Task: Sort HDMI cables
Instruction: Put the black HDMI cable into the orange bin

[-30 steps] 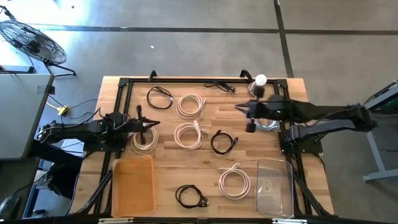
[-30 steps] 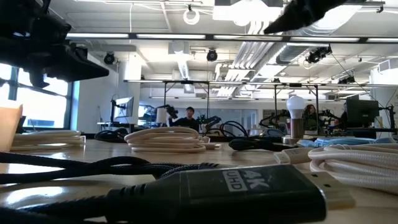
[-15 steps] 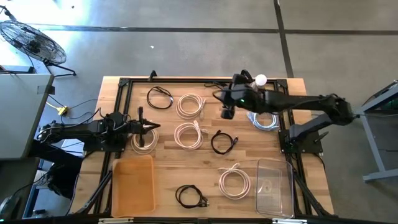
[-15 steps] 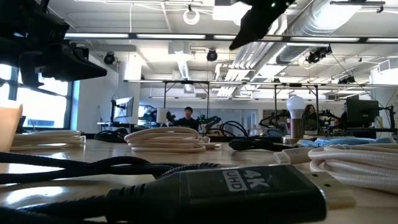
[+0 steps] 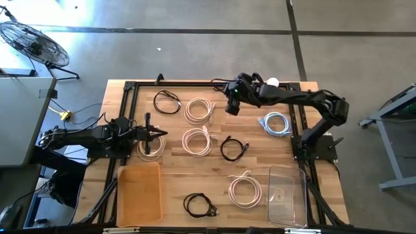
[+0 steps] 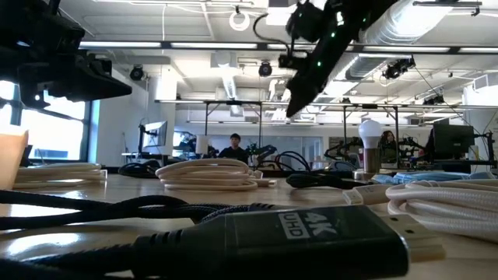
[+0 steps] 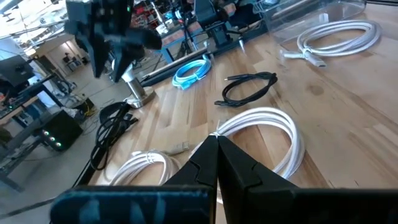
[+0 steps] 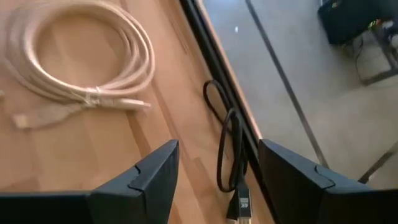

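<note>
Several coiled HDMI cables lie flat on the wooden table: black ones (image 5: 167, 102) (image 5: 234, 148) (image 5: 199, 205), white ones (image 5: 198, 109) (image 5: 196, 141) (image 5: 244, 190), and a pale bluish one (image 5: 276, 123). My right gripper (image 5: 225, 91) hangs open above a loose black cable (image 8: 230, 155) at the table's far edge; its fingers stand on either side of the cable, clear of it. My left gripper (image 5: 159, 134) is shut and holds nothing, above the edge of a white coil (image 5: 151, 148) at the left.
An orange bin (image 5: 138, 192) sits at the near left and a clear container (image 5: 287, 195) at the near right. A lamp bulb (image 5: 272, 83) stands at the far edge beside my right arm. A black frame rail (image 5: 195, 84) runs along the far edge.
My right gripper has swung from above the bluish coil toward the table's left and far edge and tipped downward over the loose black cable. The bluish coil now lies uncovered on the table.
</note>
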You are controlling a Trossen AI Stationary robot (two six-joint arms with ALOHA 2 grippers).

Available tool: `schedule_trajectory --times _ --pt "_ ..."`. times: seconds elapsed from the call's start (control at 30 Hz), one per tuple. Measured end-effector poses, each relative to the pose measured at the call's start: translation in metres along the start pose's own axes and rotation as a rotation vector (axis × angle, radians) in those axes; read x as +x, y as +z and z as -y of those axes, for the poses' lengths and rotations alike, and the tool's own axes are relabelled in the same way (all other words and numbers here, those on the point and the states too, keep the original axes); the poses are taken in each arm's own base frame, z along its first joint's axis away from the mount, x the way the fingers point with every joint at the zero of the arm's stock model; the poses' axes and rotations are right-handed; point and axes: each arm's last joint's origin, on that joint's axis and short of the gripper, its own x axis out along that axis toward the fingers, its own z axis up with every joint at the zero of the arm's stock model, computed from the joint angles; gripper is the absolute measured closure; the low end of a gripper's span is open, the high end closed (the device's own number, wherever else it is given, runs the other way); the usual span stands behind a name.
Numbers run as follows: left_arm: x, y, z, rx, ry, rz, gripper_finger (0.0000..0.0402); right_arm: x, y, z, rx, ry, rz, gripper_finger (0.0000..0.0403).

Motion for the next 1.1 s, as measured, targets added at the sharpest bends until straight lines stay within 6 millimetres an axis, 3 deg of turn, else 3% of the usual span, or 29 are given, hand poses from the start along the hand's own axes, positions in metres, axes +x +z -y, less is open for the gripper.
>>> schedule_trajectory --times 0.2,0.57,1.1 --pt "0.000 0.000 0.000 0.000 0.002 -0.001 0.0401 0.032 -0.010 0.004 0.011 -0.011 -0.065 0.0186" --pt "0.000 0.000 0.000 0.000 0.004 -0.001 0.0401 0.072 -0.029 0.013 0.041 0.018 -0.149 0.0185" --pt "0.000 0.000 0.000 0.000 0.002 -0.006 0.0401 0.114 -0.047 0.022 0.091 -0.003 -0.174 0.0197"
